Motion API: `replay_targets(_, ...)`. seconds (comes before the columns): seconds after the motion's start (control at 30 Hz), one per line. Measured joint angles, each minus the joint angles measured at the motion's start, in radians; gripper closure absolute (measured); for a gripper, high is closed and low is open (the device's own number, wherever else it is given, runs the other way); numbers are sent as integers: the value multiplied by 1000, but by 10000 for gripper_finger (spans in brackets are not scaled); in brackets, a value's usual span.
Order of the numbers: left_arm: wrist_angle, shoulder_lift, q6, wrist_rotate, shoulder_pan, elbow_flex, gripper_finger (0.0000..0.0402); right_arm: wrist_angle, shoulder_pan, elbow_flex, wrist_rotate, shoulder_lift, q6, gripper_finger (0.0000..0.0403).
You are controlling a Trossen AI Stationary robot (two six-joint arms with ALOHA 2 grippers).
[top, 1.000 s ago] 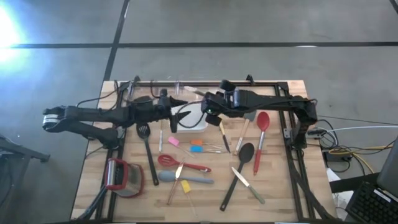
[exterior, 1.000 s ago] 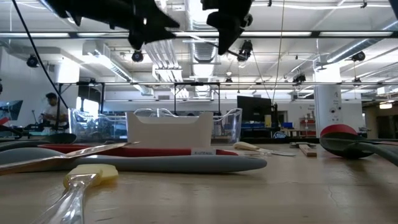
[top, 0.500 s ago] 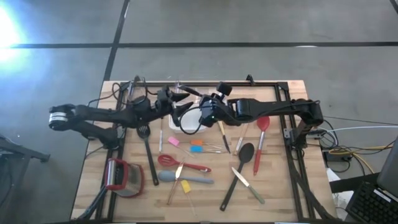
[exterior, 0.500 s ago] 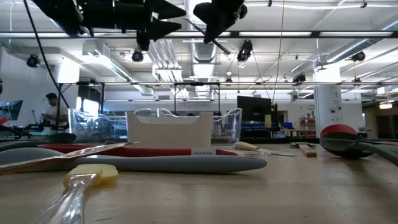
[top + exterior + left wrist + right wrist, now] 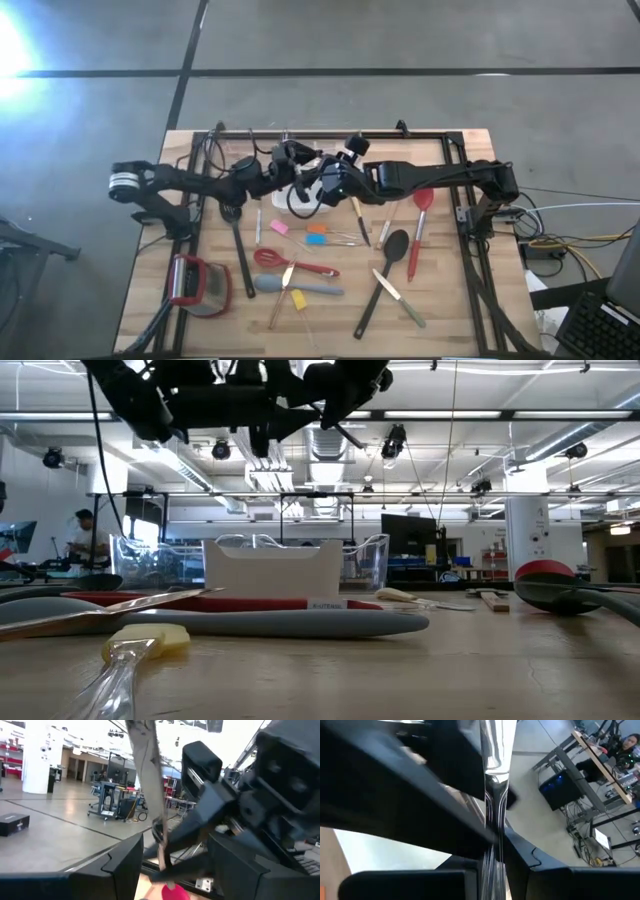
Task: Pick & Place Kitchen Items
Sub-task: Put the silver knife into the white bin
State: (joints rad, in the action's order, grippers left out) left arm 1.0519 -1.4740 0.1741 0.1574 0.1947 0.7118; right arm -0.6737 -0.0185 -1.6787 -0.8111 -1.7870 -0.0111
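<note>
Both grippers meet in mid-air above the far middle of the wooden surface (image 5: pixel 450 290), right over the white square dish (image 5: pixel 312 200). Right gripper (image 5: pixel 322 180) is clamped on a shiny metal utensil handle (image 5: pixel 492 795), the polished stem running straight up between its dark fingers in the right wrist view. Left gripper (image 5: pixel 292 170) faces it, jaws spread wide, and in the left wrist view that same thin metal stem hangs between its two fingers; whether they touch it I cannot tell. Below them, loose kitchen items lie scattered: a black slotted turner (image 5: pixel 236 240) on the left side, a red slotted spoon and a grey-blue spatula (image 5: pixel 290 287) toward the near edge, a black spoon (image 5: pixel 385 262) and a red spoon (image 5: pixel 420 215) to the right, and a green-handled knife (image 5: pixel 398 297) just beside the black spoon. Small coloured pieces (image 5: pixel 316 236) sit near the dish. A red-and-grey rounded gadget (image 5: pixel 198 285) rests at the near left corner.
</note>
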Motion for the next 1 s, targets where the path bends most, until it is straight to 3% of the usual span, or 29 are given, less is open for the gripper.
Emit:
replay_targets(0.17, -5, -22, -23, 0, 3, 32, 176, -17, -13, 1, -1, 0, 0, 362)
replay_targets(0.3, -6, -13, -22, 0, 8, 24, 204, -43, -15, 0, -3, 2, -14, 362)
replay_targets(0.63, -39, -8, -22, -28, 15, 21, 369, -45, -14, 1, -7, 2, -17, 362)
replay_targets(1.0, -109, 30, -36, -128, 48, 23, 369, -48, -16, 0, 3, 6, -86, 348)
